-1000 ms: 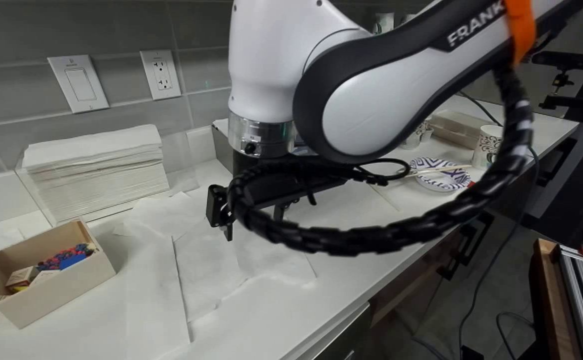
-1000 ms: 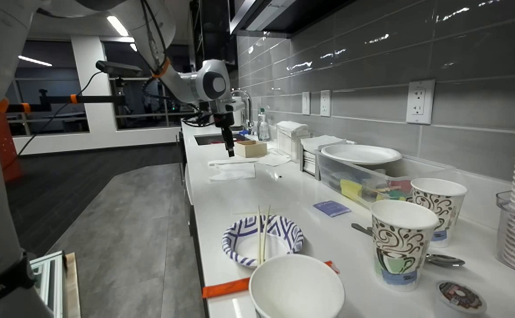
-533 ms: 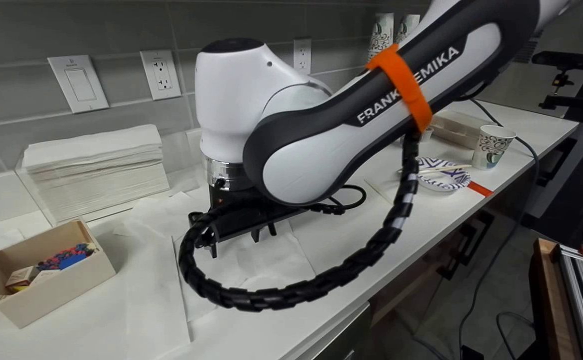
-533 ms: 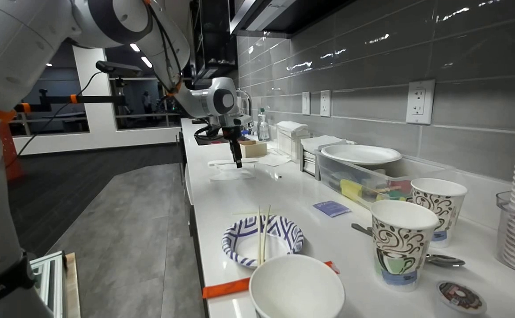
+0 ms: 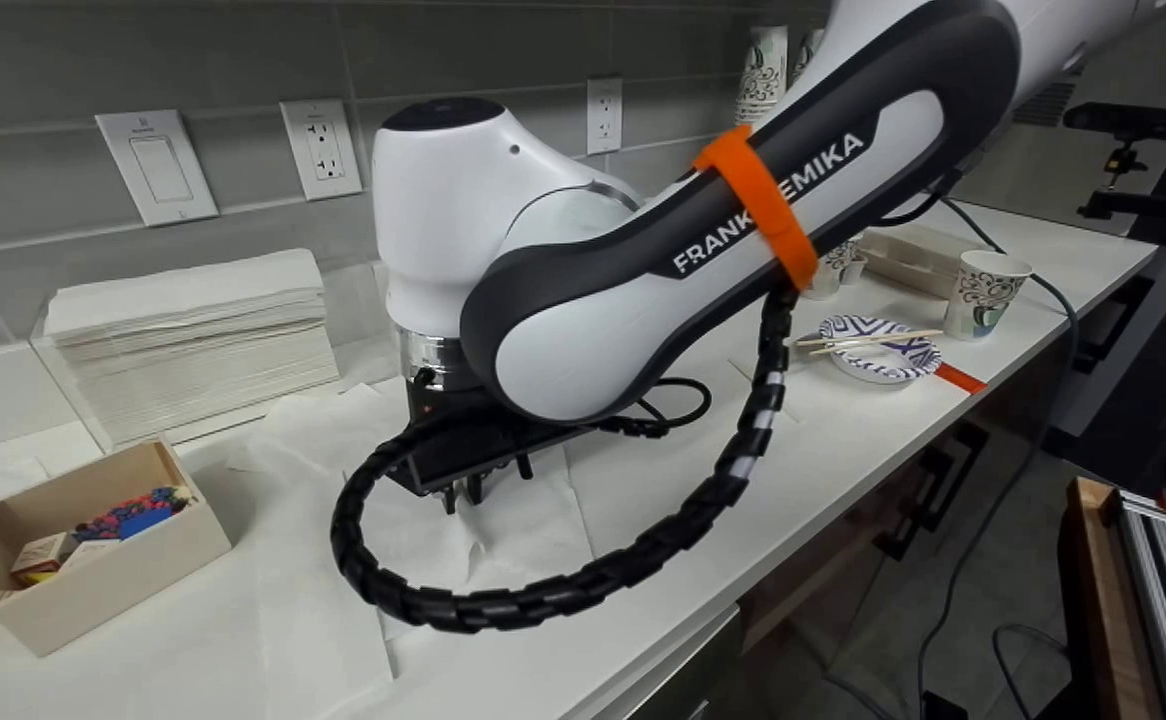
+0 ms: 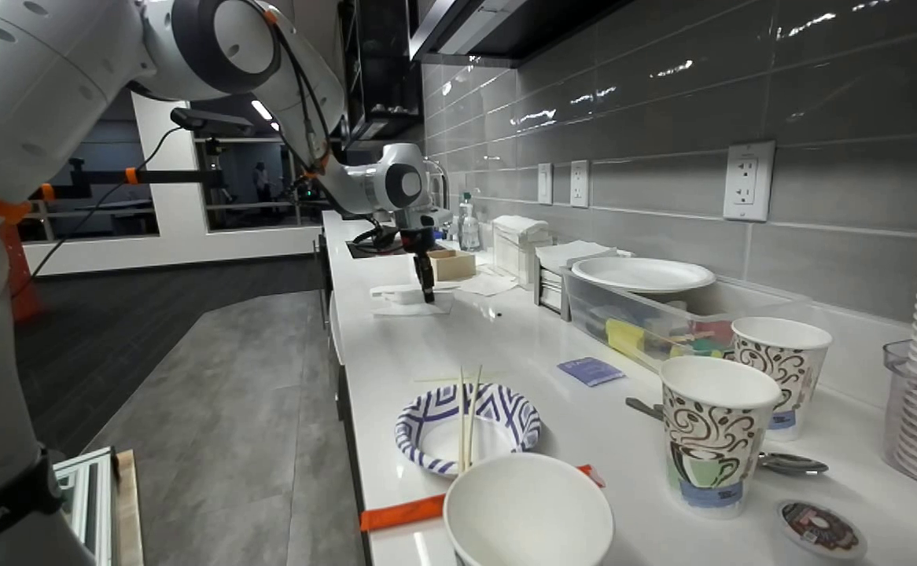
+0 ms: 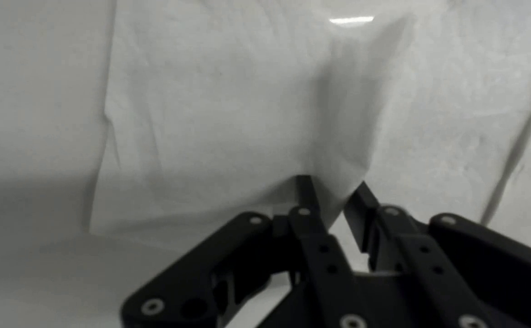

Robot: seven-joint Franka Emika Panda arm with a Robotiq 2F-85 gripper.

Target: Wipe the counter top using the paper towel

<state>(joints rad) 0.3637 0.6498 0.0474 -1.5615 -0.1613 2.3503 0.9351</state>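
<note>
A thin white paper towel [image 7: 201,114] lies spread on the pale counter top [image 5: 663,500], overlapping other sheets. In the wrist view my gripper [image 7: 334,184] is down at the towel, its fingers [image 7: 308,193] standing a small gap apart. A fold of the towel rises into that gap and reaches both fingertips; I see no tight pinch on it. In both exterior views the gripper [image 5: 462,500] points downward with its tips at the towel [image 6: 407,308]. The black cable loop and the arm hide part of the sheet.
Behind stands a tall stack of folded towels [image 5: 193,345]. A wooden box [image 5: 113,565] with small items sits beside more flat sheets [image 5: 313,610]. Farther along the counter are a patterned bowl [image 6: 419,440] with chopsticks, paper cups [image 6: 714,440] and a clear bin [image 6: 596,314].
The arm has come down to the towel. The gripper's fingers have drawn much closer together, and the towel between them has bunched up into a fold.
</note>
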